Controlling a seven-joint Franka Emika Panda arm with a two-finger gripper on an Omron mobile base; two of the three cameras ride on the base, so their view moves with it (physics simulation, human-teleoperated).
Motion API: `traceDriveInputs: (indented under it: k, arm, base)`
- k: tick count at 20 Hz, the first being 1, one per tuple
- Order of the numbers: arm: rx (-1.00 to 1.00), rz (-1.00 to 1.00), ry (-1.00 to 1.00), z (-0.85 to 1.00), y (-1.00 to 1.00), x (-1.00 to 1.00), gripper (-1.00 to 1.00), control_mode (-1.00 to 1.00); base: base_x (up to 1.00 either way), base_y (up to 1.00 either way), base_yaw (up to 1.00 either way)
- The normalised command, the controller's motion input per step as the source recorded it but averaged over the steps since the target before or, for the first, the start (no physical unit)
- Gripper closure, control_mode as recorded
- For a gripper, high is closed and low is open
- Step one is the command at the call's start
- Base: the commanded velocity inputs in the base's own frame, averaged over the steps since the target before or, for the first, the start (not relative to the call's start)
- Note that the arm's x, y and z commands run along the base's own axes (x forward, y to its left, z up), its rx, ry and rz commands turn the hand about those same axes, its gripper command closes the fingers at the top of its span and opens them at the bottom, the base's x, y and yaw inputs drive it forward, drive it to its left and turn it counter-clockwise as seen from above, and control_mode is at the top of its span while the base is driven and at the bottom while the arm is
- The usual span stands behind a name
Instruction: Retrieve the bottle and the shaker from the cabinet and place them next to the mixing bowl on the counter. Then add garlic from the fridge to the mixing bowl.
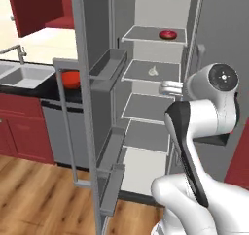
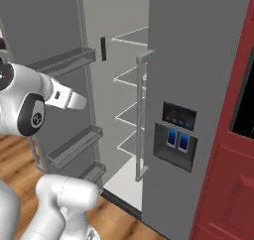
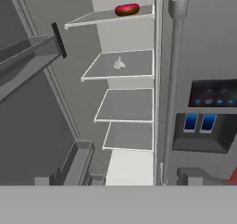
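The fridge (image 1: 146, 108) stands with its left door swung wide. The garlic (image 1: 153, 71) lies on the second inner shelf, a small whitish bulb (image 3: 119, 63). My gripper (image 1: 167, 88) hovers in front of the shelves, a little right of and below the garlic, open with nothing in it. Past the door, the red mixing bowl (image 1: 71, 78) sits on the black counter (image 1: 19, 89) beside the sink. The dark red cabinet (image 1: 35, 8) hangs at the top left. The bottle and the shaker are out of view.
A pink-iced doughnut (image 1: 168, 34) rests on the top shelf. The open door (image 1: 95, 98) with its bins and bar handle (image 1: 65, 122) juts out on the left. The shut right door (image 2: 198, 60) carries a dispenser (image 2: 176, 135). A steel sink (image 1: 24, 76) is set in the counter.
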Motion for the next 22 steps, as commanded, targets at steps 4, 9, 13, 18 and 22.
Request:
traceDriveInputs:
  k: [4, 9, 13, 18, 22]
  arm:
    - [0.0, 0.0, 0.0, 0.0, 0.0, 0.0, -1.0, 1.0]
    - [0.0, 0.0, 0.0, 0.0, 0.0, 0.0, -1.0, 1.0]
    - [0.0, 0.0, 0.0, 0.0, 0.0, 0.0, -1.0, 1.0]
    - [0.0, 0.0, 0.0, 0.0, 0.0, 0.0, -1.0, 1.0]
    - [0.0, 0.0, 0.0, 0.0, 0.0, 0.0, -1.0, 1.0]
  base:
    - [0.38, -0.47, 0.42]
    - [0.09, -0.41, 0.21]
    - [0.1, -0.01, -0.01]
    - [0.44, 0.0, -0.23]
    - [0.81, 0.01, -0.33]
